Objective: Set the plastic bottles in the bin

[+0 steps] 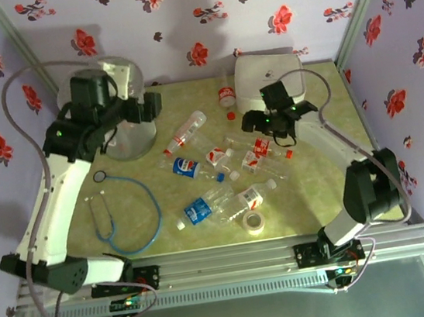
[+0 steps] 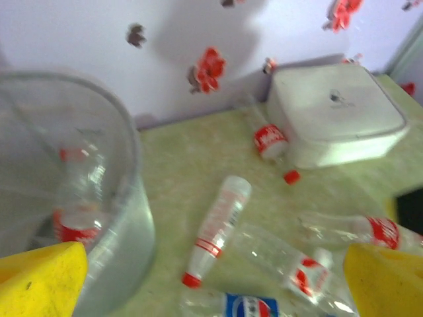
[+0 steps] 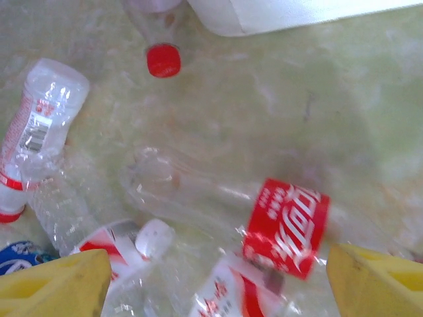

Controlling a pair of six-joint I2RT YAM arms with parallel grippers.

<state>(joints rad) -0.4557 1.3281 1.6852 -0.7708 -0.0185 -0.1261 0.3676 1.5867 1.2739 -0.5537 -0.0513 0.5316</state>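
Observation:
Several clear plastic bottles lie scattered on the green tabletop, among them a red-capped one [image 1: 187,130], blue-labelled ones [image 1: 186,166] [image 1: 199,209] and a red-labelled one [image 1: 252,196]. The bin [image 1: 114,101] stands at the back left, and a red-labelled bottle [image 2: 76,224] shows through its wall [image 2: 125,198]. My left gripper [image 1: 154,103] hovers open at the bin's right rim, with nothing between its yellow fingers [image 2: 39,277]. My right gripper [image 1: 270,137] is open low over the bottle pile. A red-labelled bottle [image 3: 287,224] and a white-capped one [image 3: 132,251] lie below its fingers [image 3: 377,281].
A white lidded box [image 1: 271,76] sits at the back right with a bottle [image 1: 225,94] beside it. A stethoscope [image 1: 118,218] lies at the front left and a roll of clear tape [image 1: 254,223] near the front edge. Floral walls close in the back and sides.

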